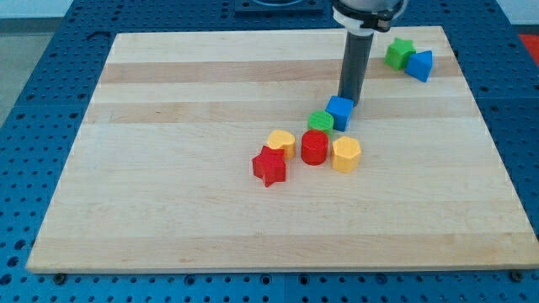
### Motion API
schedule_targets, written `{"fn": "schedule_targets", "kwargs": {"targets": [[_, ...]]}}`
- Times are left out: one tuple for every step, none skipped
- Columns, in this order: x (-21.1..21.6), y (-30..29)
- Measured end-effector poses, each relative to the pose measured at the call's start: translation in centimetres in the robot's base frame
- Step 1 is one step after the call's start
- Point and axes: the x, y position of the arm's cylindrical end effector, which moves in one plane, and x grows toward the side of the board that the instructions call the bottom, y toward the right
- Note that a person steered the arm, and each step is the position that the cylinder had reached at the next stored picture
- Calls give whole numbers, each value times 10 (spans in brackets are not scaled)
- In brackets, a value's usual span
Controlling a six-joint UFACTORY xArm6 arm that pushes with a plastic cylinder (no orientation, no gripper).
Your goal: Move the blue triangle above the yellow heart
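Note:
The blue triangle [419, 65] lies near the view's top right, touching a green star [399, 53] on its left. The yellow heart [281, 142] lies near the board's middle, between a red star [269, 166] and a red cylinder [314, 147]. My tip [348, 99] stands at the upper edge of a blue cube [339, 112], far left of and below the blue triangle, and up and to the right of the yellow heart.
A green block [320, 121] touches the blue cube's left side. A yellow hexagon [346, 155] lies right of the red cylinder. The wooden board [168, 185] rests on a blue perforated table; its right edge is close to the blue triangle.

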Motion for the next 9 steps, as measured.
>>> {"fn": "schedule_targets", "kwargs": {"targets": [[0, 20], [0, 66], [-3, 125], [-31, 173], [-77, 182], [-96, 135], [-82, 43], [-76, 9], [-98, 32]]}}
